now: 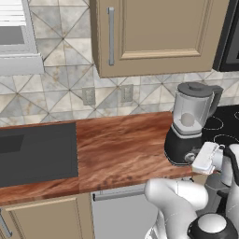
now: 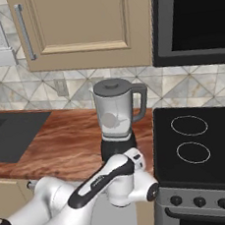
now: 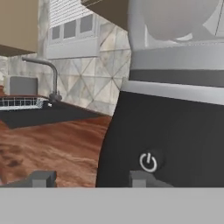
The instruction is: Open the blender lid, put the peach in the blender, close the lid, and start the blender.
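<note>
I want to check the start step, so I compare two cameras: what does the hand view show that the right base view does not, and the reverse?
The hand view alone shows the power button on the front of the blender base, with the fingers of the gripper low before it, and a faucet far off. The right base view alone shows the blender lid seated on the jar, the jar's handle and the stove. Both show the blender base, the pale peach inside the jar and the wooden counter.
</note>
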### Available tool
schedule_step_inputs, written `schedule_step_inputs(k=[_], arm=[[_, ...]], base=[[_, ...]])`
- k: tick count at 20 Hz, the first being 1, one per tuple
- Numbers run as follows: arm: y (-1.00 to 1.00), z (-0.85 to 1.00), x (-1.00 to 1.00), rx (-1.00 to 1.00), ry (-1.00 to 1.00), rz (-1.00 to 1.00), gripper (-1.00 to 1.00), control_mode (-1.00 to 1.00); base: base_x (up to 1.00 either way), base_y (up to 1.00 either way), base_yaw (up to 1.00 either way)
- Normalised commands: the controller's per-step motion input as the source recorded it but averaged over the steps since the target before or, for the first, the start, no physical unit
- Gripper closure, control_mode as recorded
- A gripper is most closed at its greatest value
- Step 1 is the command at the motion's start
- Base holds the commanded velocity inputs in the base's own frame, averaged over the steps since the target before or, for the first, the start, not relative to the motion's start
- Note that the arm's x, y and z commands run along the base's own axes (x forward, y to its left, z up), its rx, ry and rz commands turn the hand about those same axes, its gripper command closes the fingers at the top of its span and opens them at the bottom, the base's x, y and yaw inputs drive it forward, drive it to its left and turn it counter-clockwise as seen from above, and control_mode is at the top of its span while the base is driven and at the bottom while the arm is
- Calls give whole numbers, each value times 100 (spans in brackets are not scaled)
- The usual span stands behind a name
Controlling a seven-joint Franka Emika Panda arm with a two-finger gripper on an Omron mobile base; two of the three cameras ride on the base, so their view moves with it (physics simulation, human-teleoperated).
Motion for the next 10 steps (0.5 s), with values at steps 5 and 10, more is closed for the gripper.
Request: schedule_step_inputs(k=[5, 10], arm=[[0, 54, -66, -3, -17, 1, -100, -100], [5, 80, -30, -11, -11, 0, -100, -100]], base=[[0, 0, 0], [0, 0, 0]])
